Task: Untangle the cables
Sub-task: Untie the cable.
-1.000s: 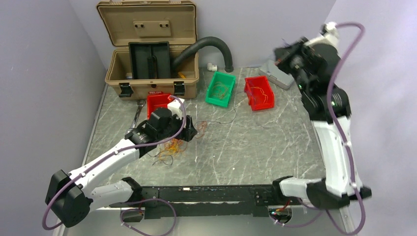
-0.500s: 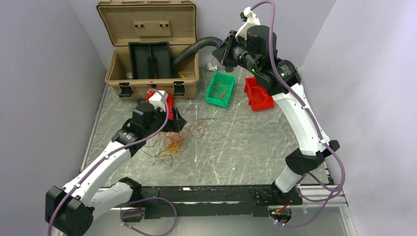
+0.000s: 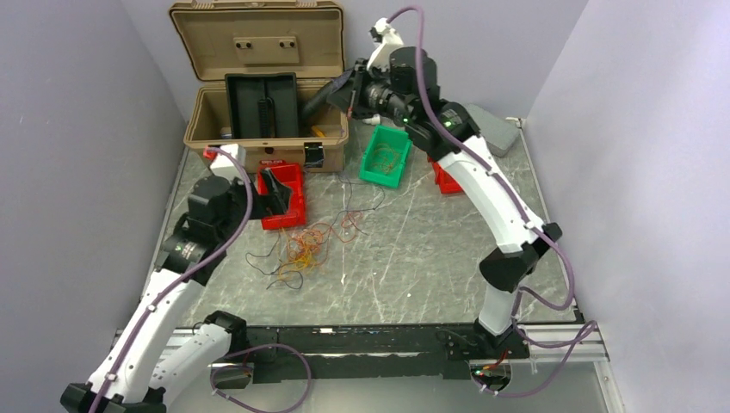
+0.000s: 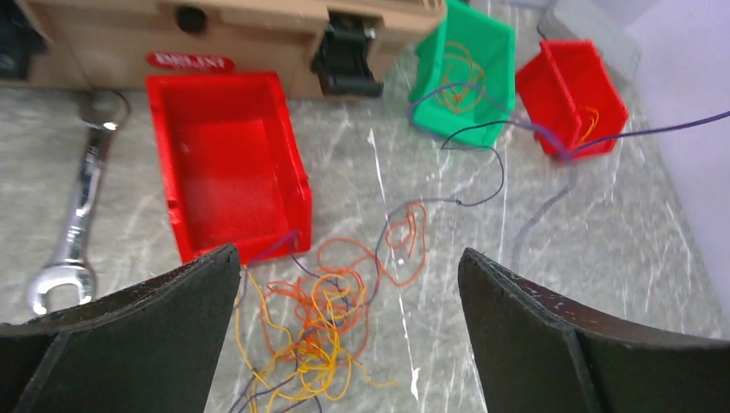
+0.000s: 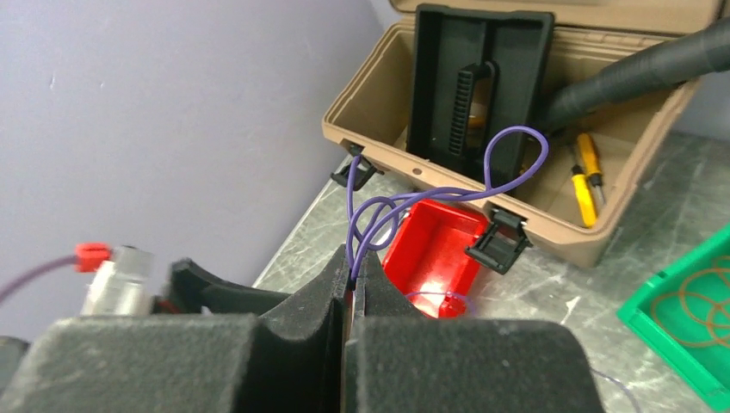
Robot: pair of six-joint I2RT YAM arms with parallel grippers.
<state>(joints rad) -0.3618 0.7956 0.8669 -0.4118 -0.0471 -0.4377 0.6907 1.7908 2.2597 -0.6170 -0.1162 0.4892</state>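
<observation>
The cables (image 4: 318, 318) lie in a loose tangle of orange, yellow and dark thin strands on the marble table, seen from above as cables (image 3: 306, 248). My left gripper (image 4: 349, 254) hangs open above the tangle with nothing between its fingers; in the top view the left gripper (image 3: 277, 191) is over the near red bin. High over the open toolbox, my right gripper (image 5: 355, 267) is shut on a thin purple cable (image 5: 508, 159) that loops above its tips. That purple cable (image 4: 482, 129) trails from the tangle past the green bin. From above, the right gripper (image 3: 342, 90) is near the black hose.
An empty red bin (image 4: 224, 172) sits beside the tangle, with a wrench (image 4: 77, 224) to its left. A green bin (image 3: 386, 155) and another red bin (image 4: 572, 95) hold coiled wires. The tan toolbox (image 3: 262, 86) stands open at the back, with a black hose (image 3: 314, 96).
My right arm swung from the far right leftward to above the toolbox, carrying the purple cable. My left gripper opened wide and drew back left from the tangle.
</observation>
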